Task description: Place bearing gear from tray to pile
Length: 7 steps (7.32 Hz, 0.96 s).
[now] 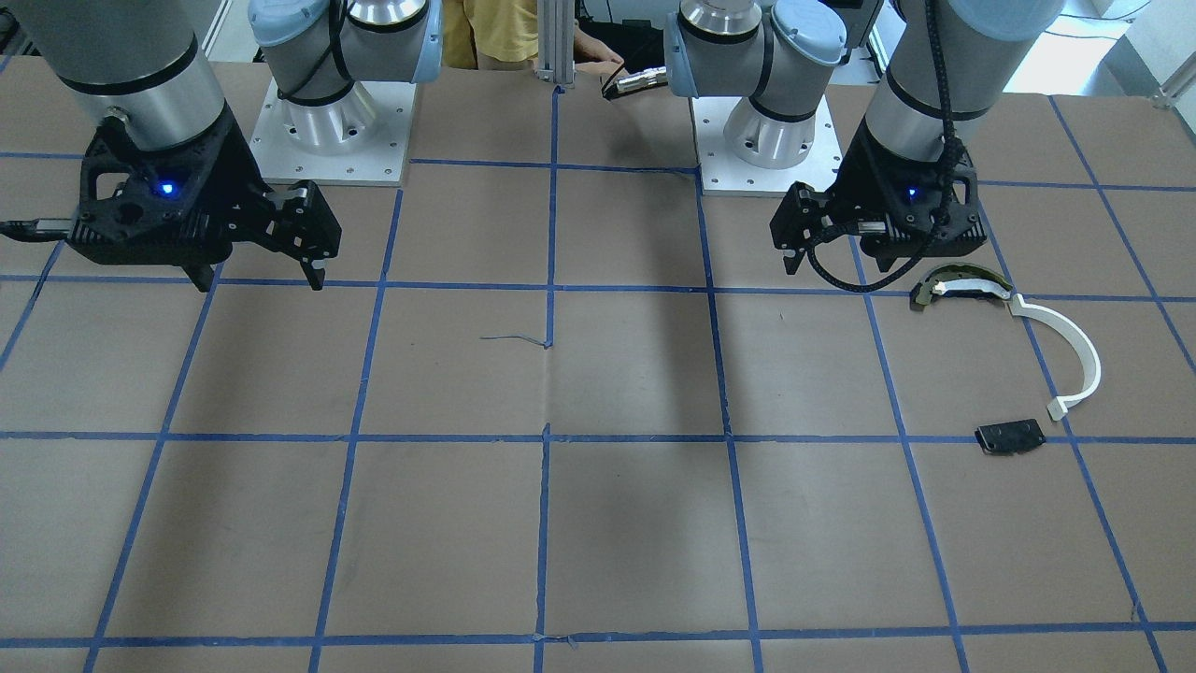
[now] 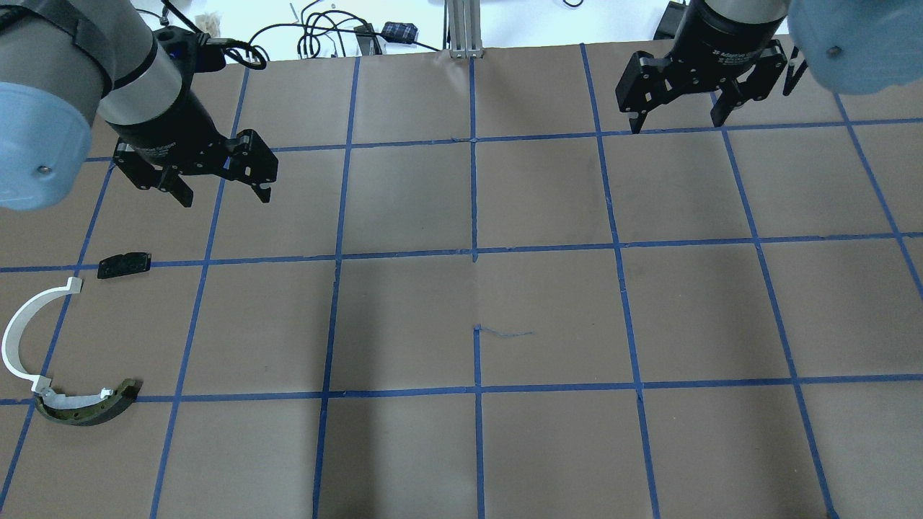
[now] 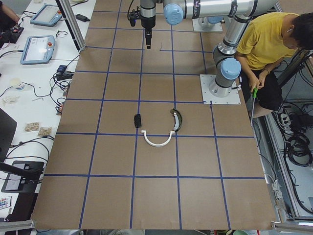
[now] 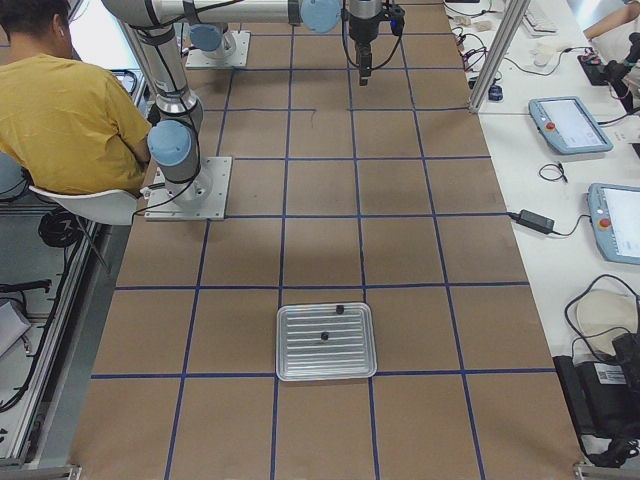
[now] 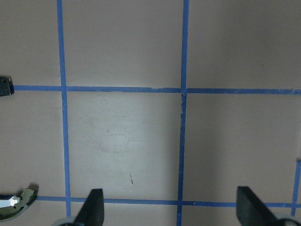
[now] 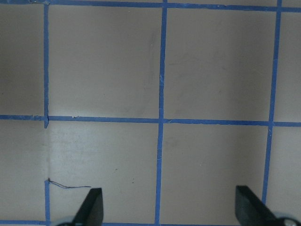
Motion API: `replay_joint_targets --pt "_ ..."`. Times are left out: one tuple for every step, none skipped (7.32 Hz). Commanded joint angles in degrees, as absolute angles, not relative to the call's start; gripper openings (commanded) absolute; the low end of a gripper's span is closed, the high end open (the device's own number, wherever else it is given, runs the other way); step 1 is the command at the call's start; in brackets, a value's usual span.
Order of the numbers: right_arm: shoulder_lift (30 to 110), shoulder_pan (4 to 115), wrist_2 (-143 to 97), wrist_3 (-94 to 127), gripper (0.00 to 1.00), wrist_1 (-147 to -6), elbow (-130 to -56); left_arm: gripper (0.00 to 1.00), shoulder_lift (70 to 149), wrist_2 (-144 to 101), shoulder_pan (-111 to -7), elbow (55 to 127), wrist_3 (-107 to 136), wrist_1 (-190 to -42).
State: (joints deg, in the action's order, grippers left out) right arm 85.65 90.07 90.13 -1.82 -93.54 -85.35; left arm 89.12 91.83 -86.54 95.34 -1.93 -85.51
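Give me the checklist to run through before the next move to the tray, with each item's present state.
1. Open, empty left claw: ok.
2. Open, empty right claw: ok.
3. Small dark parts lying in the tray: ok.
4. Which of them is the bearing gear: cannot tell, too small.
5. Bare table beside the strip, arc and plate for the drop: ok.
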Motion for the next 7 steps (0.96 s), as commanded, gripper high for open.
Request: replay_joint_targets --pt "87.0 88.3 90.8 0.4 1.00 -88.2 -85.2 1.00 89.1 91.9 -86.6 95.4 -1.9 -85.5" --pt "87.4 87.2 91.0 0.2 1.00 -88.5 -84.6 1.00 89.1 91.9 -86.6 95.6 -2.0 -85.5" --pt "87.1 85.4 90.7 -2.8 1.00 -87.5 -84.6 1.00 89.1 91.9 -86.6 95.6 -2.0 -85.5" --pt "87.4 80.4 91.1 -11.9 1.00 -84.9 -84.4 1.00 89.2 91.9 -86.6 95.6 -2.0 -85.4" --pt "86.3 73.5 90.8 -22.0 1.00 -85.5 -85.2 1.00 89.2 91.9 -86.6 95.6 -2.0 -85.4" --pt "82.1 67.0 91.9 -28.1 1.00 -87.4 -85.4 1.00 89.1 91.9 -86.6 95.6 -2.0 -85.5" --pt "79.7 57.5 95.9 -38.1 1.00 -90.7 -85.4 1.00 89.2 92.0 -86.7 95.7 -2.0 -85.5"
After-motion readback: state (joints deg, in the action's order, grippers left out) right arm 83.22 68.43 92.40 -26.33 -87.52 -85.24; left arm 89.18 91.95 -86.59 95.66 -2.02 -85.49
